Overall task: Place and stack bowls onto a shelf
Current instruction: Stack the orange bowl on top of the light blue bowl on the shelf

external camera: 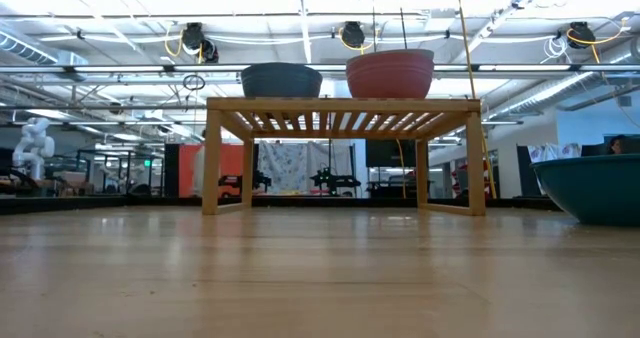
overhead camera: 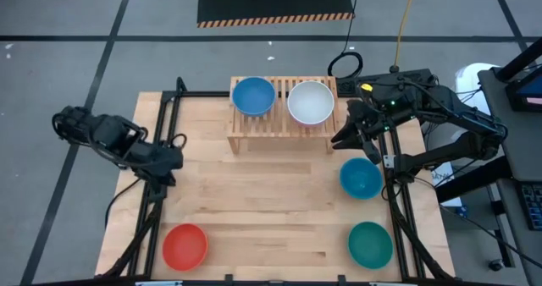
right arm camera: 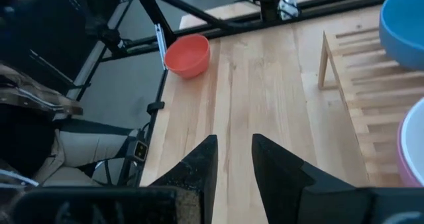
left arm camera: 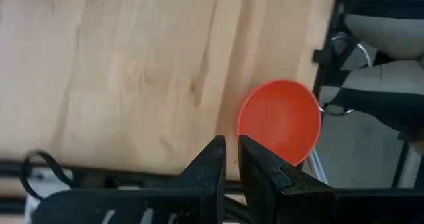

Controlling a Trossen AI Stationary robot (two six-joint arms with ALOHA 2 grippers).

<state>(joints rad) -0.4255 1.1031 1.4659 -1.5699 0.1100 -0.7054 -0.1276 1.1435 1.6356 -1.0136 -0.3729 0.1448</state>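
Two bowls sitting side by side on the shelf, three waiting on the surface.

The blue bowl (overhead camera: 253,96) and white bowl (overhead camera: 310,102) are filling the slatted shelf (overhead camera: 282,130), so further bowls will likely be stacking inside them. The right pincer (overhead camera: 345,139), empty with fingers slightly apart, is hovering beside the shelf, near a second blue bowl (overhead camera: 361,178). The teal bowl (overhead camera: 370,244) and red bowl (overhead camera: 185,245) are lying nearer the front edge. The left pincer (overhead camera: 169,161), nearly closed on nothing, is moving at the surface's (overhead camera: 271,201) left edge.
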